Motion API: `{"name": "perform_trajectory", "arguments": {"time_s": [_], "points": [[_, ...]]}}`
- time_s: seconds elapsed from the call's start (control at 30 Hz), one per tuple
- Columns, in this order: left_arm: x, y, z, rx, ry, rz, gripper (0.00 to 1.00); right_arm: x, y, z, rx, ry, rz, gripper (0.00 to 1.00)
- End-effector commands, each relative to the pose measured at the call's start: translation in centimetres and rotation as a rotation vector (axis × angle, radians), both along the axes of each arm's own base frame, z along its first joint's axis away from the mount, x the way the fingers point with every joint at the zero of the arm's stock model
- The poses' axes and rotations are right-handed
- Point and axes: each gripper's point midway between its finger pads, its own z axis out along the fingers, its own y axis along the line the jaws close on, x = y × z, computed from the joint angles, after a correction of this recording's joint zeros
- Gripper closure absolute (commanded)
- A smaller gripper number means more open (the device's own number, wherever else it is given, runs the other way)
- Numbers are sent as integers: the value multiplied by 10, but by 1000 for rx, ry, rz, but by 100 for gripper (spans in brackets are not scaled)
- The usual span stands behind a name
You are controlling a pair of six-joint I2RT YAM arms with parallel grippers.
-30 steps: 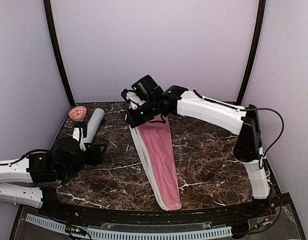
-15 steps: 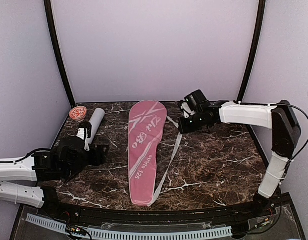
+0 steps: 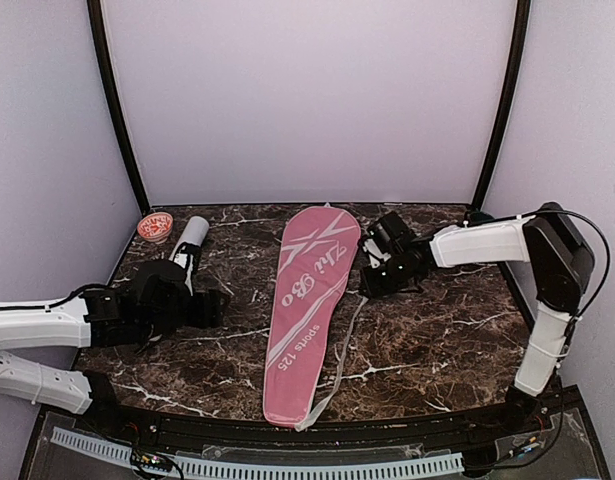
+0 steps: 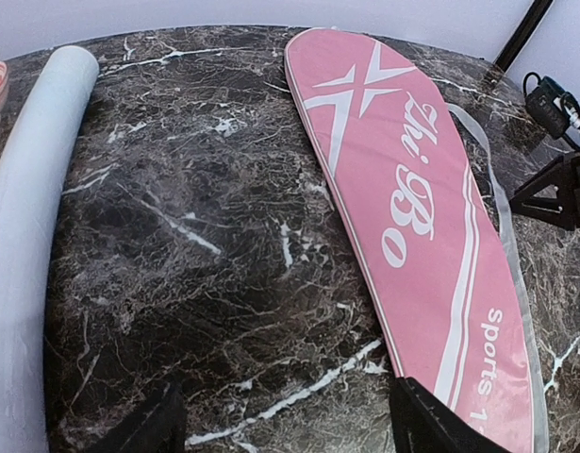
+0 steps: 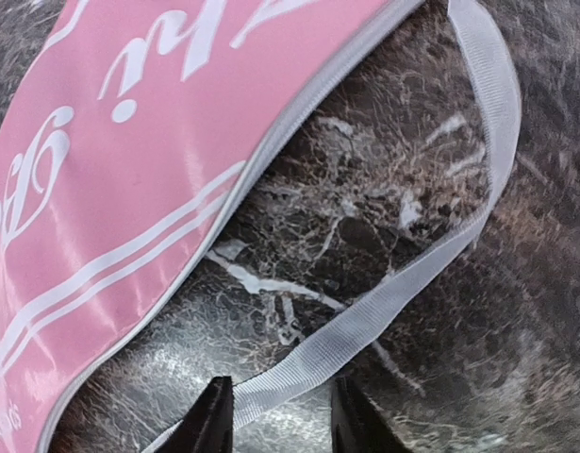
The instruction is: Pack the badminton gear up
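The pink racket-shaped cover [image 3: 309, 300] lies flat along the middle of the marble table, white lettering up; it also fills the right side of the left wrist view [image 4: 412, 208]. Its white strap [image 5: 403, 283] loops over the marble on the cover's right and runs across the gap between my right gripper's [image 5: 282, 423] parted fingers. That right gripper [image 3: 370, 280] sits low beside the cover's right edge. The long white tube [image 3: 188, 247] lies at the far left. My left gripper [image 3: 205, 308] hovers between tube and cover, open [image 4: 290, 429], with only bare marble between its fingers.
A small red-patterned round cap [image 3: 155, 226] sits in the far left corner beside the tube's end. Lilac walls and two dark curved posts close in the table [image 3: 427, 340]. The front edge carries a black rail with a perforated strip.
The cover, held tilted up a second ago, now lies flat with lettering up and has shifted right. My right gripper swung right, dropped to the strap and parted. The left arm advanced right.
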Motion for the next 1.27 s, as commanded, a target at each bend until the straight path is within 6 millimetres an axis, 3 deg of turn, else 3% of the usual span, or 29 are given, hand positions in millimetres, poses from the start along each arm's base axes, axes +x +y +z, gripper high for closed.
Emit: {"name": "perform_trajectory", "arguments": {"time_s": [0.0, 0.1, 0.13, 0.17, 0.27, 0.37, 0.43, 0.5, 0.63, 0.73, 0.87, 0.97, 1.1, 1.23], "points": [[12, -15, 10, -17, 49, -87, 21, 19, -3, 50, 56, -128, -18, 54], [26, -21, 13, -16, 79, -115, 13, 22, -9, 77, 83, -180, -19, 37], [31, -23, 15, -16, 80, -127, 3, 24, -13, 86, 93, -196, -25, 33], [38, -24, 16, -13, 85, -133, 1, 26, -18, 95, 104, -212, -30, 29], [57, -29, 27, -35, 84, -148, 1, 28, -31, 132, 169, -275, -45, 22], [74, -36, 40, -58, 73, -167, 1, 20, -53, 148, 219, -316, -76, 15], [92, -28, 47, -54, 64, -138, 1, 16, -66, 160, 259, -358, -101, 3], [102, -27, 49, -53, 63, -128, 1, 12, -79, 172, 301, -392, -130, 1], [113, -26, 41, -99, 84, -109, 1, 1, -98, 172, 335, -432, -170, 0], [115, -23, 26, -113, 107, -78, 1, -7, -107, 156, 344, -431, -197, 0], [109, -15, 9, -140, 97, -38, 1, -20, -108, 134, 402, -418, -208, 0], [101, -9, -16, -134, 136, -11, 1, -28, -107, 119, 452, -412, -211, 0], [96, -6, -37, -131, 182, 4, 1, -29, -105, 109, 460, -403, -207, 0], [93, -6, -31, -156, 148, -6, 1, -29, -106, 113, 469, -432, -208, 0]]}}
